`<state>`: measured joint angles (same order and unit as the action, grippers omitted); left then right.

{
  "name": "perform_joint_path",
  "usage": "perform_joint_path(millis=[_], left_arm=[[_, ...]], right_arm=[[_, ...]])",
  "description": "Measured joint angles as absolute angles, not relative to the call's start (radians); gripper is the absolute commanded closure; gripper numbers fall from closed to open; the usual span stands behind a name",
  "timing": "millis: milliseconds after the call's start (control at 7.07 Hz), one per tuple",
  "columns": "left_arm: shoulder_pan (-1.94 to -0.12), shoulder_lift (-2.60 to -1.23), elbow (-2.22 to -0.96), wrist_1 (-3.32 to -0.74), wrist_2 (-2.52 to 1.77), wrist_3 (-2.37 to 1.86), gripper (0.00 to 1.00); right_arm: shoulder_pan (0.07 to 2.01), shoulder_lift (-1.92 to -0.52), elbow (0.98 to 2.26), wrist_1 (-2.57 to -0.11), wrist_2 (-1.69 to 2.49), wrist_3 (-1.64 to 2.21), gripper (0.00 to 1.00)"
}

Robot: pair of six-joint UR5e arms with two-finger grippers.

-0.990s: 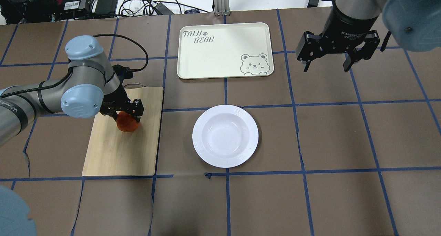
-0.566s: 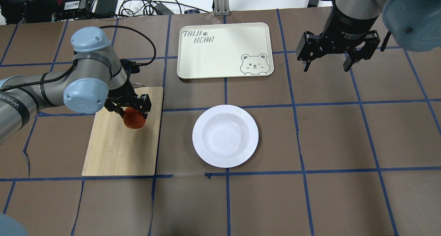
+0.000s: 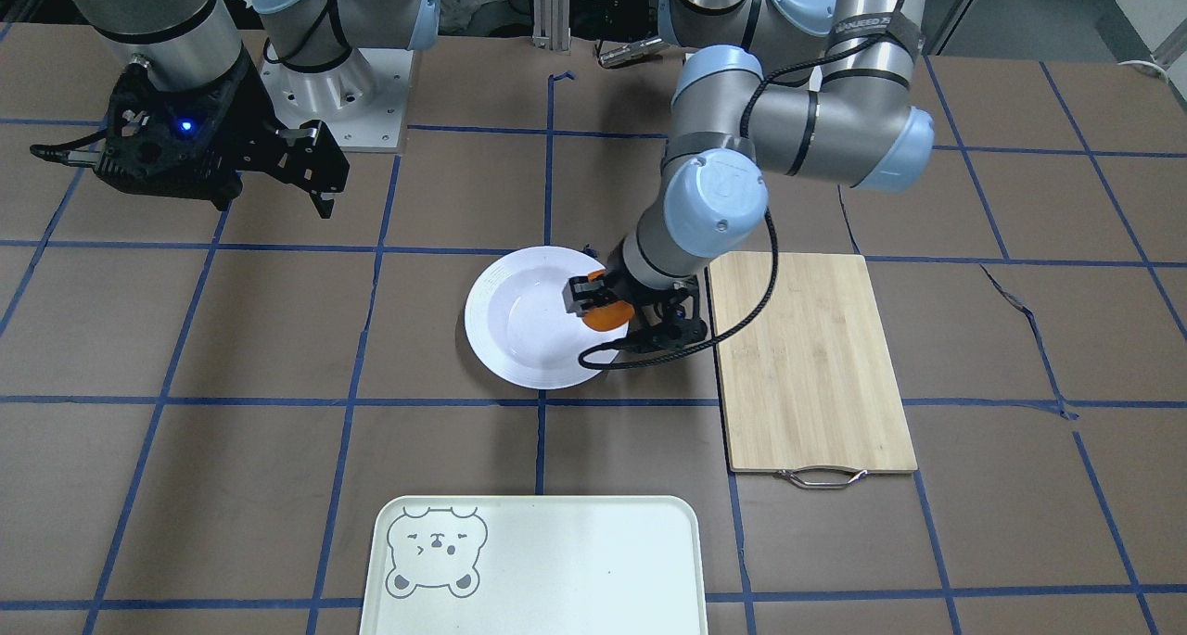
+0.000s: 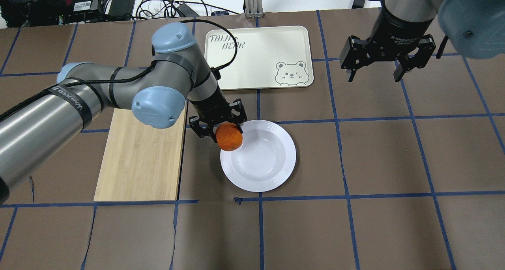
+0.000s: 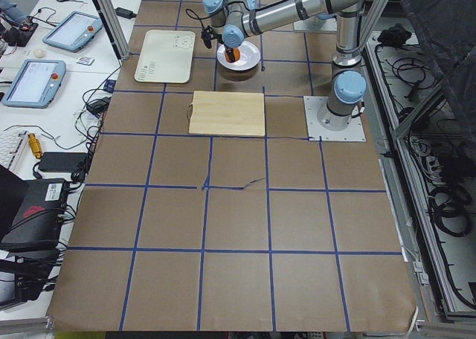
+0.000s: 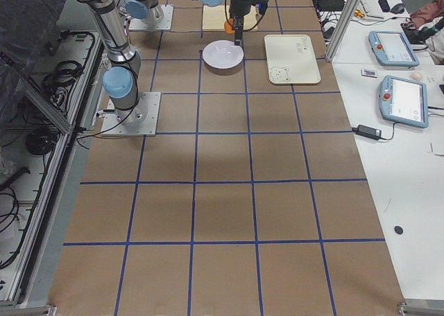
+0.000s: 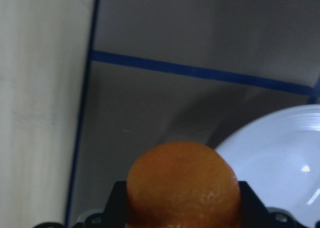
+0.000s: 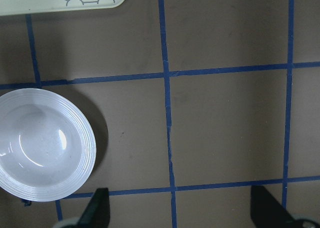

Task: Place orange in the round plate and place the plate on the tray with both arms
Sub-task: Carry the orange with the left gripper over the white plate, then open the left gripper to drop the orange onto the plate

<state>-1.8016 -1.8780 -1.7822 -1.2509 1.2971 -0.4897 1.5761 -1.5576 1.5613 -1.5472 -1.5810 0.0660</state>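
Observation:
My left gripper (image 4: 228, 135) is shut on the orange (image 4: 229, 137), held in the air over the left rim of the white round plate (image 4: 272, 171). The front-facing view shows the orange (image 3: 608, 317) over the plate (image 3: 519, 338) at its edge nearest the cutting board. In the left wrist view the orange (image 7: 182, 185) fills the bottom centre, with the plate (image 7: 285, 163) at lower right. The cream tray (image 4: 252, 61) with the bear drawing lies beyond the plate. My right gripper (image 4: 373, 75) hangs open and holds nothing, high at the far right.
A bamboo cutting board (image 4: 138, 159) with a metal handle lies left of the plate, under my left arm. Cables and boxes (image 4: 79, 2) line the table's far edge. Blue tape lines cross the brown table cover (image 4: 355, 222).
My left gripper has carried the orange rightward off the cutting board to the plate's left rim. The right gripper has stayed in place.

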Motion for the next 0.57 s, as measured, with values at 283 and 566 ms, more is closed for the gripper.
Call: perform_joint_path(millis=[283, 566], left_arm=[[-1.879, -1.924, -1.794, -1.234, 1.26, -0.556, 0.96], [-1.896, -1.969, -1.807, -1.165, 1.259, -0.564, 0.45]], right_arm=[[1.575, -1.558, 1.561, -1.548, -1.581, 0.066, 0.0], [1.572, -1.557, 1.561, -1.549, -1.582, 0.058, 0.0]])
